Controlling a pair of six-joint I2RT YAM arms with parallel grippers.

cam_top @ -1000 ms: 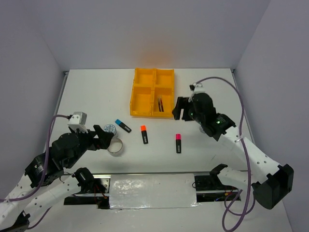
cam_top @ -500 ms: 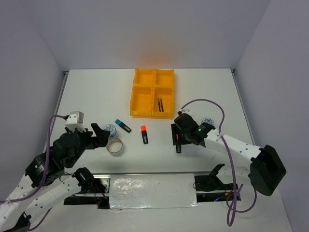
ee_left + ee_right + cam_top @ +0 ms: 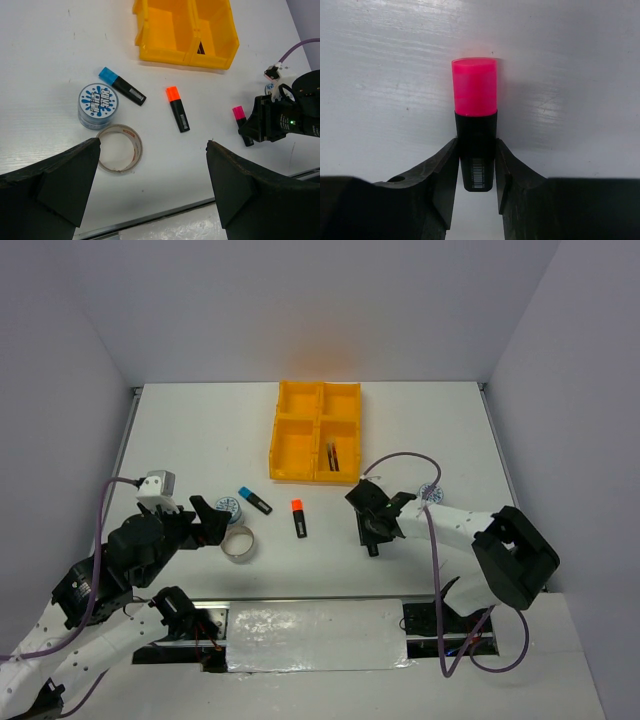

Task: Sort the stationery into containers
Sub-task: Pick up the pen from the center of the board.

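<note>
Streaked white table [image 3: 560,60]: the right gripper [image 3: 476,170] pinches a stubby pink-capped highlighter [image 3: 475,117].

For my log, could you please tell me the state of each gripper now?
Left gripper: open, empty.
Right gripper: closed on the pink-capped black plastic highlighter.

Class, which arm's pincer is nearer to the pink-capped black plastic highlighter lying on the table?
Right. The right pincer grips the pink-capped black plastic highlighter by its barrel. The left pincer is open, far off to the highlighter's left, beside the grey tape ring.
</note>
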